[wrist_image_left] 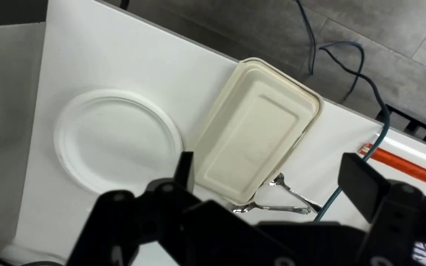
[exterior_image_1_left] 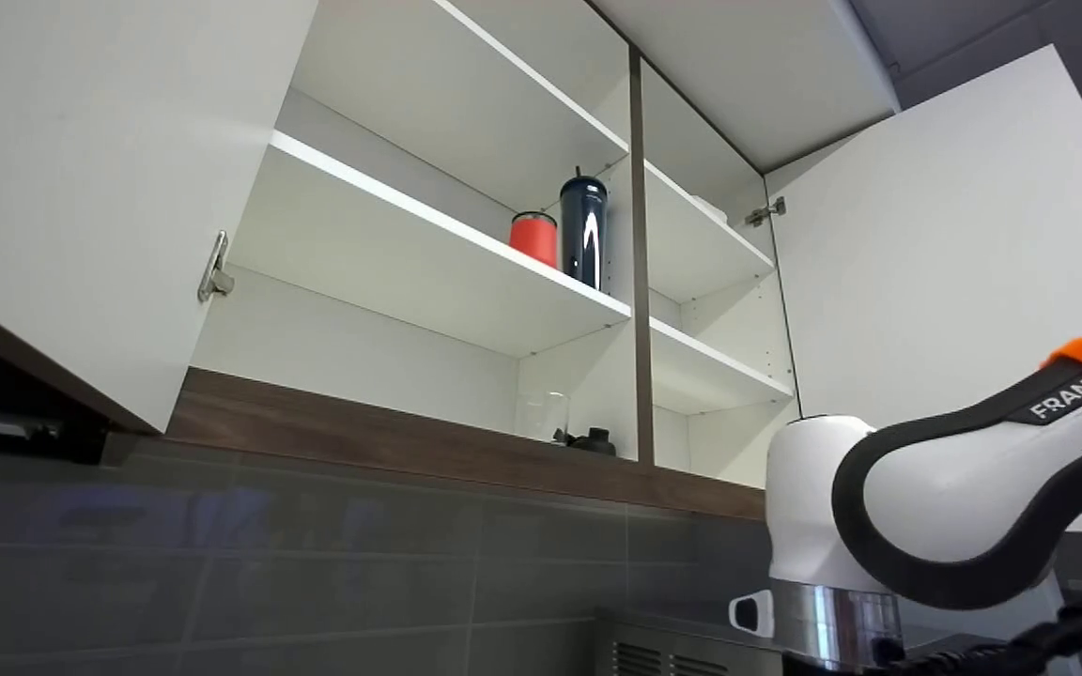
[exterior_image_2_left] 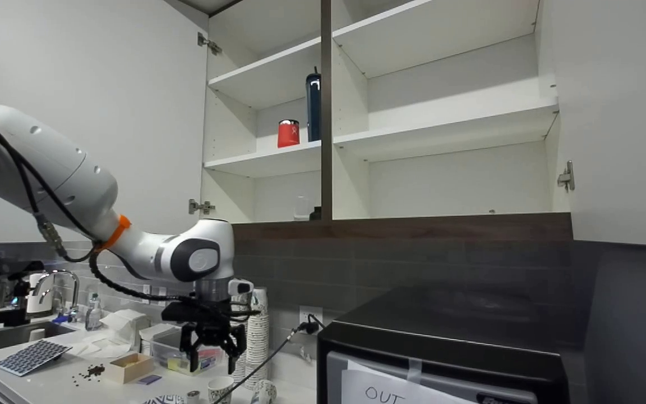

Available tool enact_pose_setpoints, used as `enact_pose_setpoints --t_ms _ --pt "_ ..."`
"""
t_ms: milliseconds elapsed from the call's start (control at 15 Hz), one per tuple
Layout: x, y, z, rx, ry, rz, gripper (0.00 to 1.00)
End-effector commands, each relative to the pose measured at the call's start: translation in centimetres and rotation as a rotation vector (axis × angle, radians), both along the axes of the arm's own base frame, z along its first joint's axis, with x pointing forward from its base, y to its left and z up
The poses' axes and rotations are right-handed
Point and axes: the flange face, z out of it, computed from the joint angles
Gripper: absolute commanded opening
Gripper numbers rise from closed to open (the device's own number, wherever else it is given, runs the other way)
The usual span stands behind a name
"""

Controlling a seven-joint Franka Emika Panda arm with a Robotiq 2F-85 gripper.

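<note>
I see white cabinets (exterior_image_1_left: 391, 253) standing open above the white counter (wrist_image_left: 131, 55). In my wrist view, the counter carries a round plate (wrist_image_left: 117, 140) at left and, just right of it, a tan container (wrist_image_left: 248, 136). My end effector (exterior_image_2_left: 213, 366) hangs overhead, fingers (wrist_image_left: 361, 184) spread wide, the container showing between them. Two metal utensils (wrist_image_left: 283, 209) lie at the container's right edge.

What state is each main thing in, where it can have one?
Gripper, jaws open, nothing held
Takeout container, flat; cannot tell whether closed
White plate, flat, partly hidden
Metal utensils, lying at the takeout container's edge
White cabinet doors, open
Red tumbler, upright
Navy tumbler, upright
Paper cup stack, nested and standing
Black plug, in the wall outlet
</note>
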Motion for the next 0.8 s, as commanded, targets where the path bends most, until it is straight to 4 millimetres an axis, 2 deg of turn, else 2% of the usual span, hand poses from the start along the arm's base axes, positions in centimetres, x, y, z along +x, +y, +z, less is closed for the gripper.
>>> enact_pose_setpoints --t_ms 0,200,467,533,600,733 --pt "0.6 4.9 -1.7 -0.053 -0.08 -0.08 1.0" --pt "1.1 8.3 -3.6 -0.136 -0.147 -0.144 1.0" --pt "1.2 11.5 -7.0 -0.251 -0.144 -0.244 1.0" --pt "0.6 10.5 -5.5 -0.21 -0.149 -0.203 1.0" --pt "0.6 10.9 -6.1 -0.216 -0.142 -0.207 1.0" --pt "0.7 10.8 -5.9 -0.211 -0.143 -0.208 1.0"
